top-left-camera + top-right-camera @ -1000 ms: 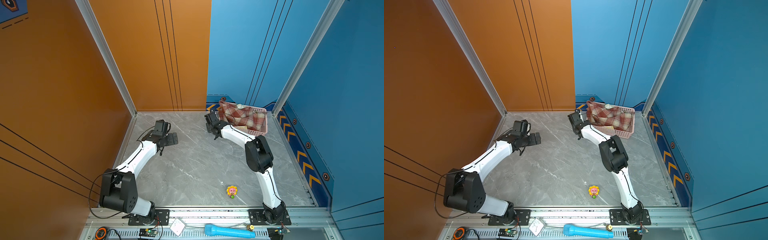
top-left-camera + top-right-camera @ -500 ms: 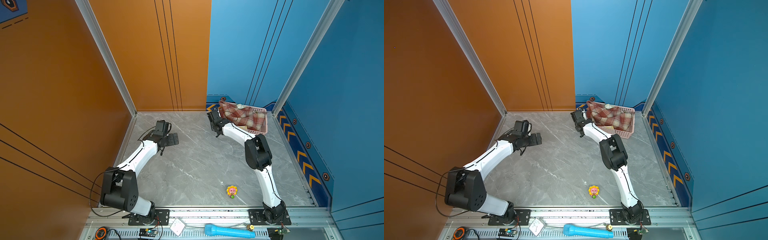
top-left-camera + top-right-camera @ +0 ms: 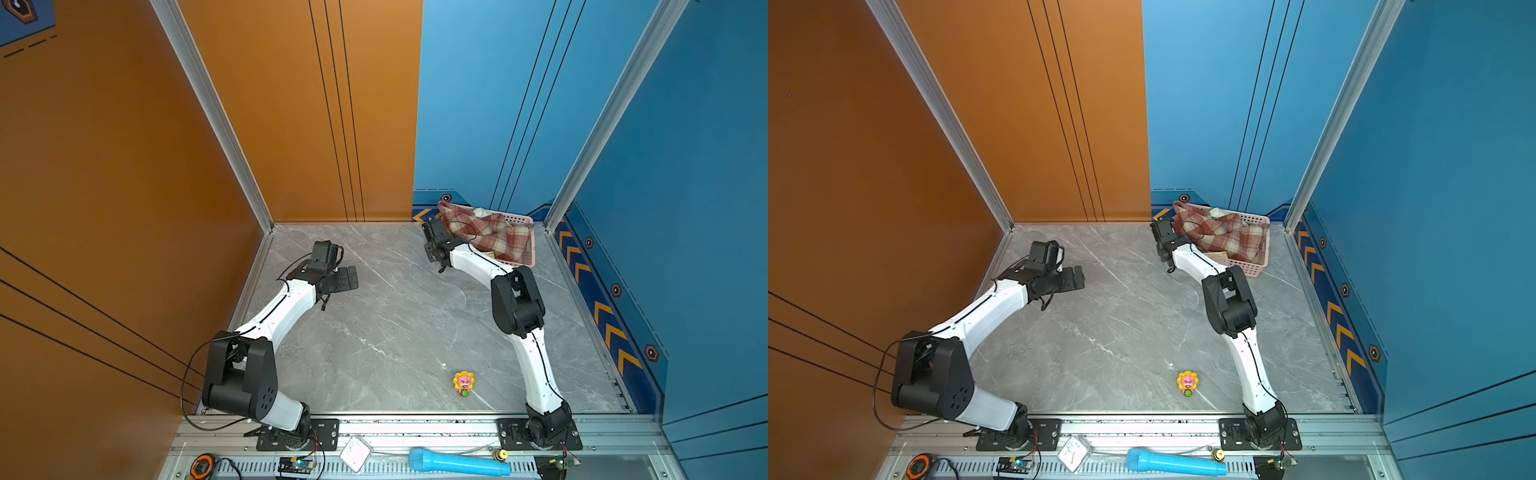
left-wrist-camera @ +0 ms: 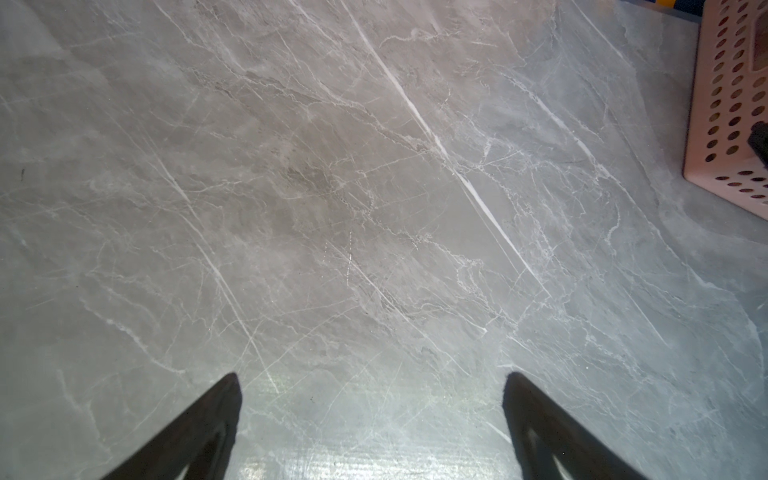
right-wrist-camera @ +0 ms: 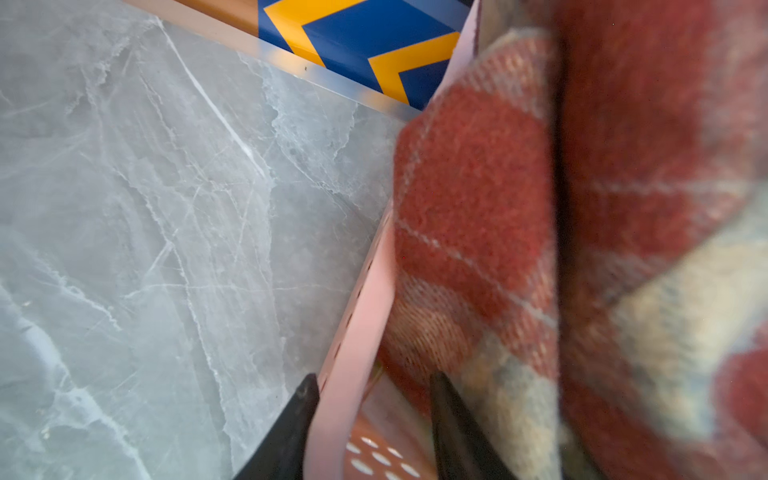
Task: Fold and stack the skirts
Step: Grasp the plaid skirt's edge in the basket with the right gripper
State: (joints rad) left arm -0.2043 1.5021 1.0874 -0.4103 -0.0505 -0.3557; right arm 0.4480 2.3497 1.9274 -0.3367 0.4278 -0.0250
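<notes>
On the left, the left gripper (image 4: 372,376) hovers over the grey marble-patterned table (image 3: 395,324) with its fingers spread wide, holding nothing. To the right, at the far corner, the right gripper (image 5: 372,376) keeps its fingers narrow. They stand astride the wall of the pink perforated plastic basket (image 3: 1252,269), one outside and one inside. Whether they already pinch something I cannot tell. The red-and-cream plaid woollen skirt (image 3: 490,237) lies crumpled in this basket, partly over its rim. I judge the task is at its very beginning: no skirt is taken out, folded or stacked.
</notes>
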